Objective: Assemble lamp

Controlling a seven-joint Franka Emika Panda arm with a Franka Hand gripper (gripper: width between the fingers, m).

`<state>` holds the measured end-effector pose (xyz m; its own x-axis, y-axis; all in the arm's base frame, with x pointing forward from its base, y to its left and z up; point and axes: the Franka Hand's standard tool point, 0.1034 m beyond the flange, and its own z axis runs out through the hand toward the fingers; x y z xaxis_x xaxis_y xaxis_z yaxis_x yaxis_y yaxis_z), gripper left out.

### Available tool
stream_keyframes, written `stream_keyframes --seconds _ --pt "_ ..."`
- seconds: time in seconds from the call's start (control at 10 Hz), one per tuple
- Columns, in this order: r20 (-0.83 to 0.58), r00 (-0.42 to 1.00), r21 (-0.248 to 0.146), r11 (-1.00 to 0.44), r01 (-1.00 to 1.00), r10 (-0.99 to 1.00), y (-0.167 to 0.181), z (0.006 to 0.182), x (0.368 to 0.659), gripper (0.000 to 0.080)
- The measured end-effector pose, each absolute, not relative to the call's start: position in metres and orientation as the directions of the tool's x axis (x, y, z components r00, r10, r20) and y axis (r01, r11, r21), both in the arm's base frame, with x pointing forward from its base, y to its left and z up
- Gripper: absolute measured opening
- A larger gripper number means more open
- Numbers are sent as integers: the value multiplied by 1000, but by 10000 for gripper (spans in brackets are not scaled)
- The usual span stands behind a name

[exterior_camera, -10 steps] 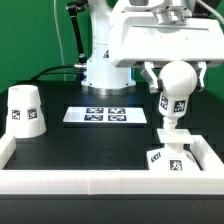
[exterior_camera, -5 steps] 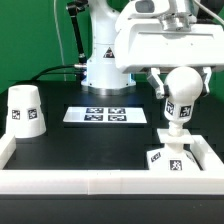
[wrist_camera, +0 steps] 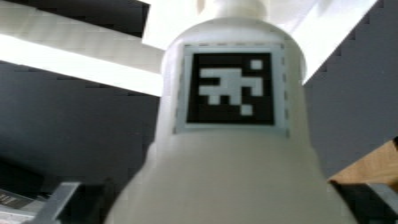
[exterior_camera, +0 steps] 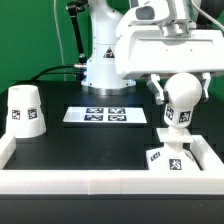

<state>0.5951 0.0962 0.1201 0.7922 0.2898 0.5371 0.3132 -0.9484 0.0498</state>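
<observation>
My gripper (exterior_camera: 180,88) is shut on the white bulb (exterior_camera: 181,98), round end up and stem down, holding it in the air at the exterior view's right. The stem's tip hangs a little above the flat square base (exterior_camera: 170,157), which lies in the near right corner with a tagged part under it. The bulb's tagged stem (wrist_camera: 231,90) fills the wrist view, with dark fingers (wrist_camera: 45,195) at either side. The tapered white shade (exterior_camera: 25,110) stands on the black table at the exterior view's left, apart from the gripper.
The marker board (exterior_camera: 108,116) lies flat at the table's middle. A white raised rim (exterior_camera: 100,181) runs along the near edge and both sides. The robot's white pedestal (exterior_camera: 105,62) stands behind the marker board.
The gripper with the bulb has moved slightly to the exterior view's right and a little down, toward the base. The shade and base have not moved.
</observation>
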Motion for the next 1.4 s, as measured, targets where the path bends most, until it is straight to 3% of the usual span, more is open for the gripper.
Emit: stream_keyframes --seconds 0.4,0.5,0.9,1.4 --pt "537 793 50 -949 311 288 95 116 594 576" --pt "537 793 50 -949 311 288 95 116 594 668" --pt "537 793 50 -949 310 288 95 116 594 698" --pt "540 788 66 -948 310 295 87 141 584 698"
